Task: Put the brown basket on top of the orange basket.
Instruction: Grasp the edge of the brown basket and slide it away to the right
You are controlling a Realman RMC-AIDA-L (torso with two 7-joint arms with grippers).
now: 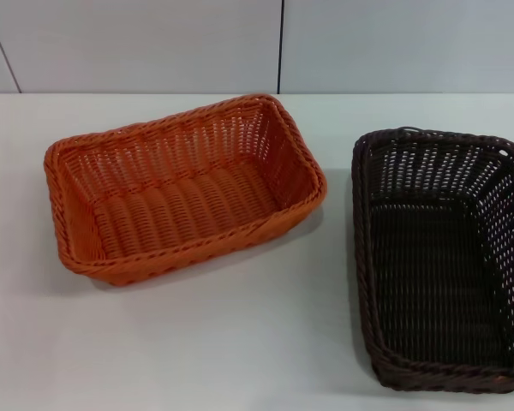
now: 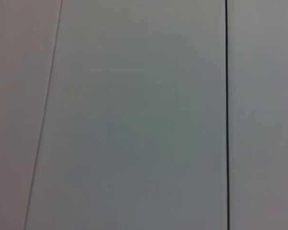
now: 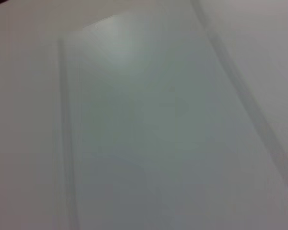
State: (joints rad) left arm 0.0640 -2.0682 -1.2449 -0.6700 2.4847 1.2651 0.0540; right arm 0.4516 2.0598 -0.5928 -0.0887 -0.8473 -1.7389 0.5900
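The orange basket [image 1: 184, 190] stands empty on the white table [image 1: 240, 342], left of the middle and turned at a slight angle. The brown basket [image 1: 441, 257] stands empty on the table at the right, its near corner cut off by the edge of the head view. A gap of bare table lies between the two baskets. Neither gripper nor either arm shows in the head view. Both wrist views show only plain pale panels with seams, and no basket or fingers.
A pale wall [image 1: 154, 43] with a dark vertical seam [image 1: 281, 47] runs behind the table's far edge. Bare table lies in front of the orange basket and to its left.
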